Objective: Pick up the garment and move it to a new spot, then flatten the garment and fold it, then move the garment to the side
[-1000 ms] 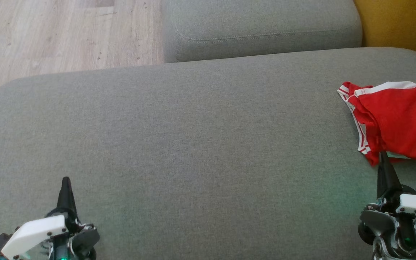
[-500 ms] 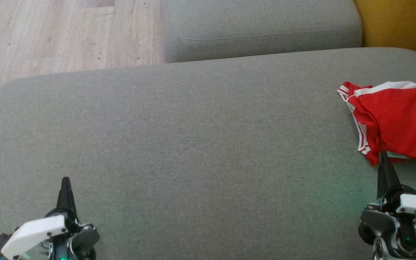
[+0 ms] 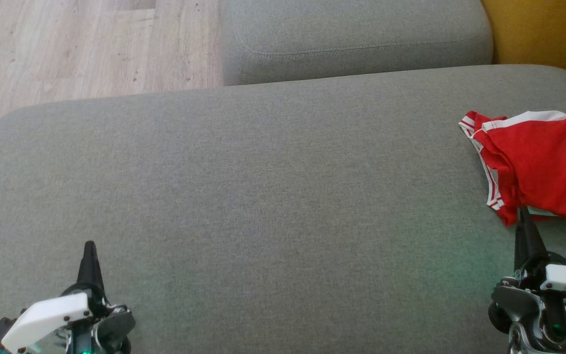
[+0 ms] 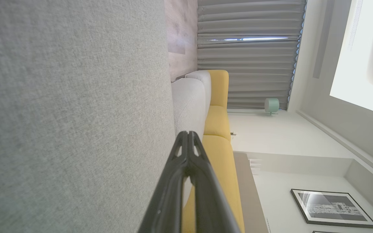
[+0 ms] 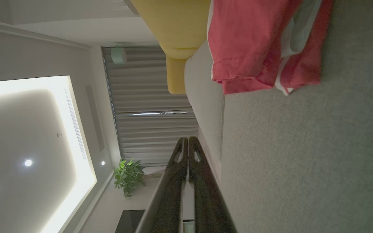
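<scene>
The garment (image 3: 543, 164) is a red piece with white stripes, folded into a bundle at the right edge of the grey cushion (image 3: 263, 196); the right wrist view has the garment (image 5: 254, 45) at its top. My right gripper (image 3: 523, 212) is shut and empty, its tip just below the garment's near corner, whether touching I cannot tell. The right gripper (image 5: 188, 139) has its fingers pressed together. My left gripper (image 3: 89, 245) is shut and empty at the lower left, far from the garment. In the left wrist view the left gripper (image 4: 188, 133) also has its fingers together.
A second grey cushion (image 3: 356, 39) lies beyond the first, with wooden floor (image 3: 81, 44) at the upper left and a yellow seat (image 3: 548, 29) at the upper right. A wide bare stretch of the grey cushion lies between my two grippers.
</scene>
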Robot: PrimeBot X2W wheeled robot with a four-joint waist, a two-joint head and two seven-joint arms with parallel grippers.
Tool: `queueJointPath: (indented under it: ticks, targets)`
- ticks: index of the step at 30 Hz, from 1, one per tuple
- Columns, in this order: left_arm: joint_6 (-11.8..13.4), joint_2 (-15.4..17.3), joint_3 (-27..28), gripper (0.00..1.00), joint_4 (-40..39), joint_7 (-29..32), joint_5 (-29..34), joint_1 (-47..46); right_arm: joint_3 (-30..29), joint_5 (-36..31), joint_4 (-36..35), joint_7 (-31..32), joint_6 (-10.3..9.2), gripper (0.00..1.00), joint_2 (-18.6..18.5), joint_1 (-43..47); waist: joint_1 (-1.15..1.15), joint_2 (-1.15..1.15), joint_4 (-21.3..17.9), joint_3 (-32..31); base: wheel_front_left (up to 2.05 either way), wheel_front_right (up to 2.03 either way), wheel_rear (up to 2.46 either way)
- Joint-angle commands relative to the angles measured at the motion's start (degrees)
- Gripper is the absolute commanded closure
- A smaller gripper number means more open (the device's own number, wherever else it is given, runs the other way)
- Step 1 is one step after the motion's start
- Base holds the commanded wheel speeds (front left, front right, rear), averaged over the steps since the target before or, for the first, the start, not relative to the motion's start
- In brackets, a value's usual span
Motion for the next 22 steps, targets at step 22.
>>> queueJointPath:
  ticks: [22]
  targets:
    - [-0.4,0.4,2.2,1.0,-1.6,0.5,0.5,-2.9,0.9,0.0,-1.8,0.5,-0.04,1.0,-0.5,-2.9,0.0,0.0,0.0,0.0,0.0,0.0,0.0]
